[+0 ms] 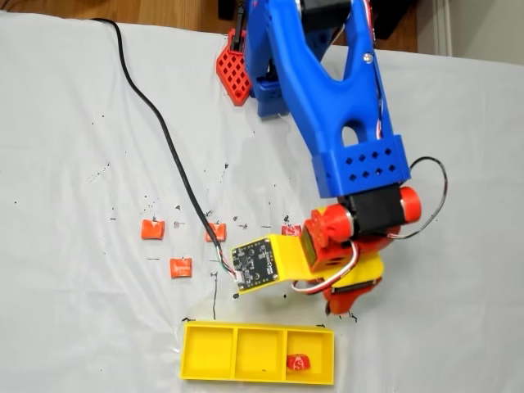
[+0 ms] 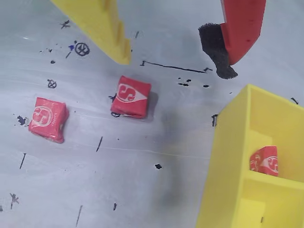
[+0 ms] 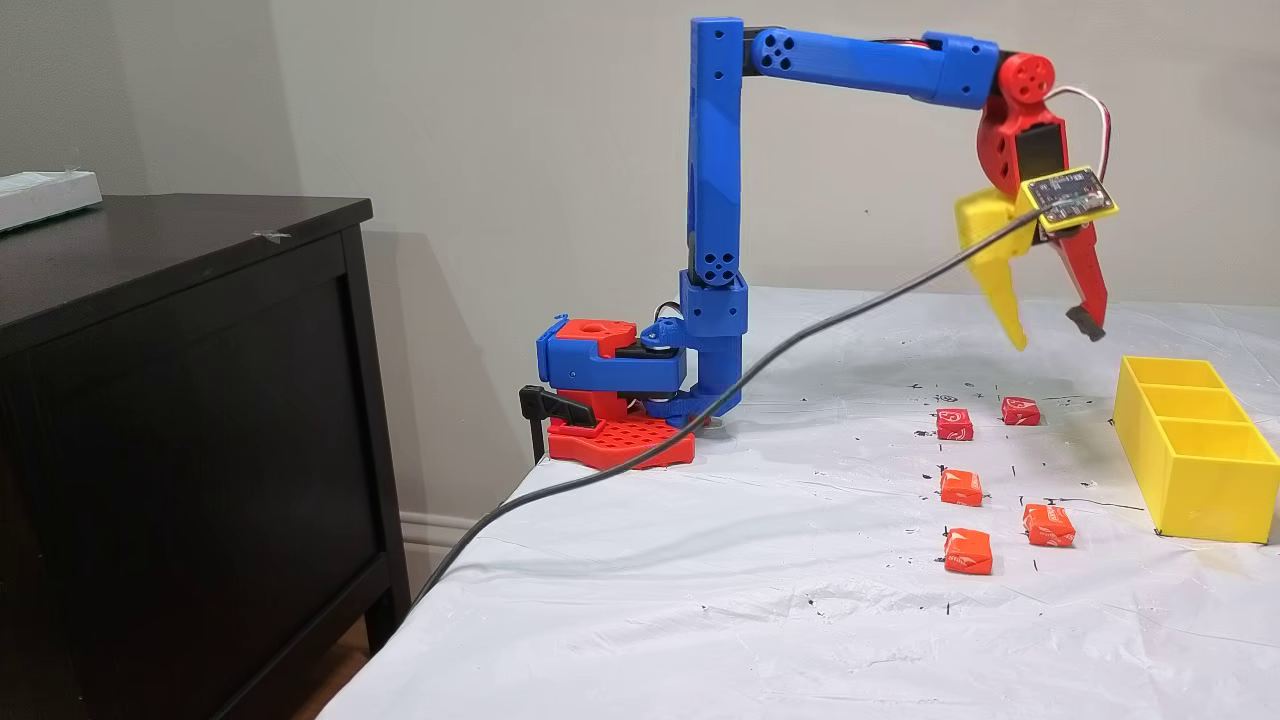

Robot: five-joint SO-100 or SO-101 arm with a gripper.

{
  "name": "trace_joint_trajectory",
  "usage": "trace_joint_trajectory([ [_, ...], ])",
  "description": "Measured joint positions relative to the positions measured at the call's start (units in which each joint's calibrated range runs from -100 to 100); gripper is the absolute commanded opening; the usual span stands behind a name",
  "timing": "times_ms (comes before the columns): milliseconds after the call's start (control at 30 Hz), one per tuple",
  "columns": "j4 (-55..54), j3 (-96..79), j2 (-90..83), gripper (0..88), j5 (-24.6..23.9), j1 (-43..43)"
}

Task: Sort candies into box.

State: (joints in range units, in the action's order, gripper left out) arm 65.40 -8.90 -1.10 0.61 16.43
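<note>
Above the table, gripper (image 3: 1050, 335) spread wide, empty, pointing down near box (image 3: 1190, 470).

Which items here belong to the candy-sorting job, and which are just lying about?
Belongs to the job:
- loose candies on the white table cover
- candy already in the tray
- yellow three-compartment tray
- end effector, open and empty above the table

Just lying about:
- black cable
- dark cabinet
- white object on the cabinet

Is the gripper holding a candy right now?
No. In the wrist view the yellow and red fingers are spread with nothing between them; the nearest candy lies on the table.
</note>
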Motion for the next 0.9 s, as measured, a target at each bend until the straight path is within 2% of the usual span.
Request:
trace_joint_trajectory([
  [433, 0.0, -0.7, 5.8, 25.9, 1.8, -0.1],
  [900, -2.5, -0.9, 9.9, 26.3, 1.8, -0.1],
])
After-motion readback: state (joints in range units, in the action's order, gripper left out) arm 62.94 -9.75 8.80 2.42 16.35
